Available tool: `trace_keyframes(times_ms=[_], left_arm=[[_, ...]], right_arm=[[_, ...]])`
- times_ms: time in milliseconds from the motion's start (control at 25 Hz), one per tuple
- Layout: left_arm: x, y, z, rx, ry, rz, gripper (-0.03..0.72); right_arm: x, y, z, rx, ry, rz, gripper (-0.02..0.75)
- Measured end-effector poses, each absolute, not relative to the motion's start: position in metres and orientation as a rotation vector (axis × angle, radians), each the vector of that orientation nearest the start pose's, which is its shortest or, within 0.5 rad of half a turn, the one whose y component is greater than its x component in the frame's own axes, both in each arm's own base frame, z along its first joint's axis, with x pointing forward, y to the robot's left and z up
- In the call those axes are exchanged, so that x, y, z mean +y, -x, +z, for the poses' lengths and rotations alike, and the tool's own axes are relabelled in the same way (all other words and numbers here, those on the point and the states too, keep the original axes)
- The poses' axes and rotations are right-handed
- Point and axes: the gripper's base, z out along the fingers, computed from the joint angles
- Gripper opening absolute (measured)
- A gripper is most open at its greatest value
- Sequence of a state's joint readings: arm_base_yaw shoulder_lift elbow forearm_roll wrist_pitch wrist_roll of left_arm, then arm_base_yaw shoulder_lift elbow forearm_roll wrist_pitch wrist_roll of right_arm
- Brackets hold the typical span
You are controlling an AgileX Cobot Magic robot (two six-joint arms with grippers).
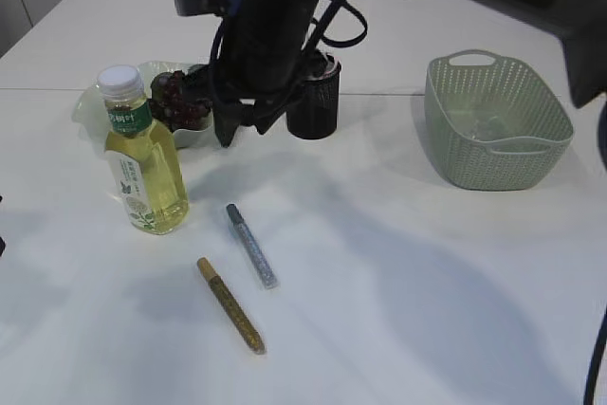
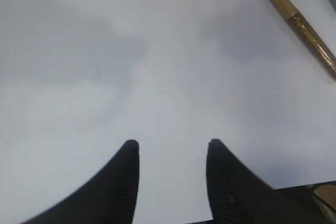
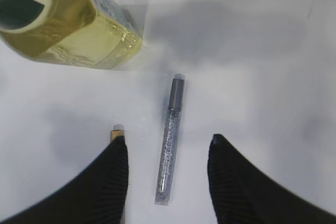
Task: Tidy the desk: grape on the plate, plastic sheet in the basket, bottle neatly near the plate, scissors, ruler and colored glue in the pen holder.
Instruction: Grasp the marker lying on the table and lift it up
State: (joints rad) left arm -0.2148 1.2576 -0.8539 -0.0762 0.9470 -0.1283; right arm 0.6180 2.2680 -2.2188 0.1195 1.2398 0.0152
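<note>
Right wrist view: the right gripper (image 3: 168, 150) stands half open and empty, its jaws straddling the silver glue pen (image 3: 169, 145) on the table (image 3: 262, 77). I judge a straight descent, centred on the barrel and closing across it, would grip best. The gold glue pen (image 1: 230, 304) lies just beside the left jaw; the bottle (image 3: 63, 19) stands farther ahead. The left gripper (image 2: 170, 153), likewise parted, holds nothing.

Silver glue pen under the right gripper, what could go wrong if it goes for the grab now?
The gold glue pen lies close beside the silver glue pen, partly hidden by one finger of the open right gripper, so closing might nudge it. The bottle stands nearby; a swing on lifting could knock it.
</note>
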Motion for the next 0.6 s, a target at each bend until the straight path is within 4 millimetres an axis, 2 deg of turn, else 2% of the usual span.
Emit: trace_keyframes(times_ms=[120,400,600], left_arm=[[-0.053,-0.217,0.26,2.84,-0.073,-0.172,0.308],[-0.053,-0.218,0.26,2.826,-0.072,-0.175,0.308],[-0.053,-0.218,0.26,2.825,-0.072,-0.175,0.308]], right_arm=[[0.303,-0.396,0.24,2.732,0.818,0.278,0.398],[0.308,-0.404,0.194,2.827,0.788,0.195,0.383],[0.309,-0.406,0.172,2.875,0.77,0.171,0.375]])
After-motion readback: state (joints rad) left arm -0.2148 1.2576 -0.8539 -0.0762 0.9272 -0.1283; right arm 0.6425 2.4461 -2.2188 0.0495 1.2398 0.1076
